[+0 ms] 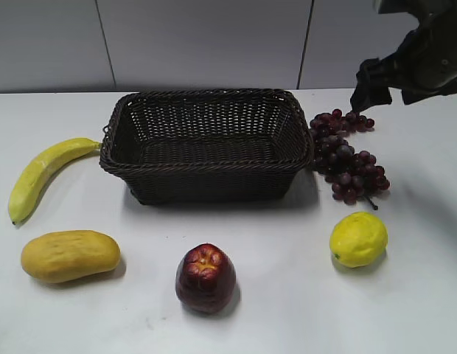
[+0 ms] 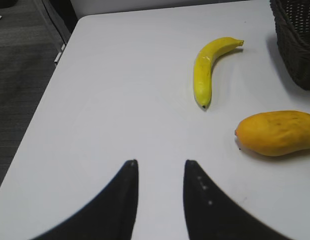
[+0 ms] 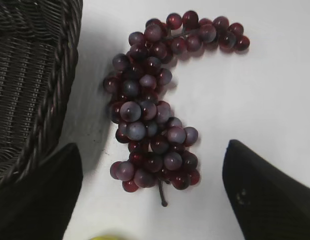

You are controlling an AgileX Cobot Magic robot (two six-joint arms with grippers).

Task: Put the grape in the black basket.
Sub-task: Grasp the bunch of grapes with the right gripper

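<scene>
Grape (image 3: pixel 152 107) bunch lies on the white tabletop (image 1: pixel 287 310) just beside the right wall of the black basket (image 1: pixel 206 144). Right gripper (image 3: pixel 152 192) hangs above the bunch, spread wide, fingers (image 3: pixel 265 195) clear on either side of its stem end. Left gripper (image 2: pixel 160 200), slightly parted, holds nothing, near the banana (image 2: pixel 207 70).

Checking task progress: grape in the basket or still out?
Out. The grape lies on the table beside the black basket, which looks empty. The right gripper hangs open above the bunch.
</scene>
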